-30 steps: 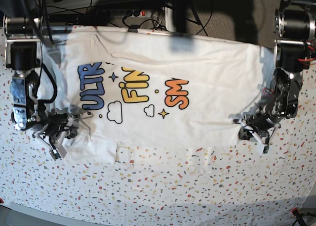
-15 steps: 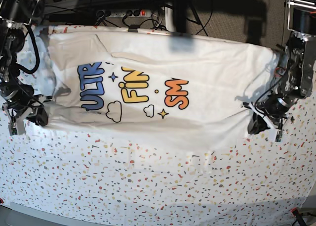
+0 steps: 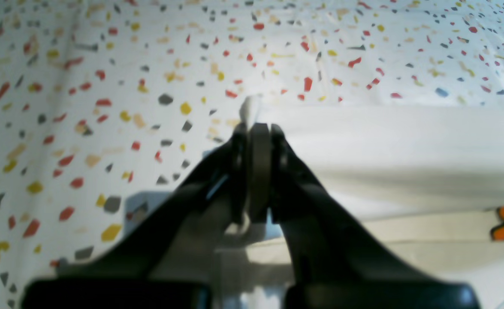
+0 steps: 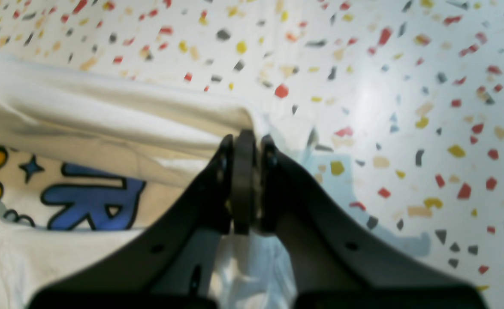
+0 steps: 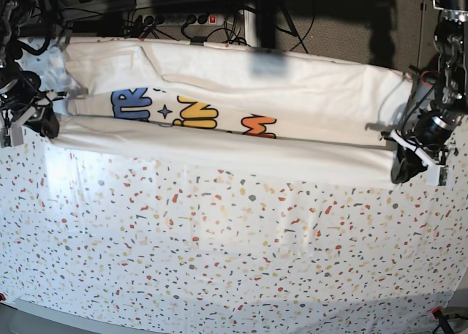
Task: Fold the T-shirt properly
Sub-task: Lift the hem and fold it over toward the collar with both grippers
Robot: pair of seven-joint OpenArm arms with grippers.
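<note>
The white T-shirt [image 5: 234, 153] is stretched taut across the table between my two grippers. Its near edge is raised and hides the lower half of the blue, yellow and orange print [image 5: 183, 109]. My left gripper [image 5: 411, 167] on the base view's right is shut on one corner of that edge; the left wrist view shows its jaws [image 3: 256, 128] pinching white cloth [image 3: 384, 146]. My right gripper [image 5: 40, 123] on the base view's left is shut on the other corner; in the right wrist view [image 4: 245, 137] the shirt [image 4: 106, 107] shows a blue letter [image 4: 93, 201].
The speckled white tablecloth [image 5: 219, 253] covers the table in front of the shirt. A power strip [image 5: 183, 18] and cables lie behind the table's far edge. The arm bases stand at the far left and far right corners.
Both grippers have moved outward and toward the far side, lifting the shirt's near edge. The cloth is now pulled tight and covers the lower part of the print.
</note>
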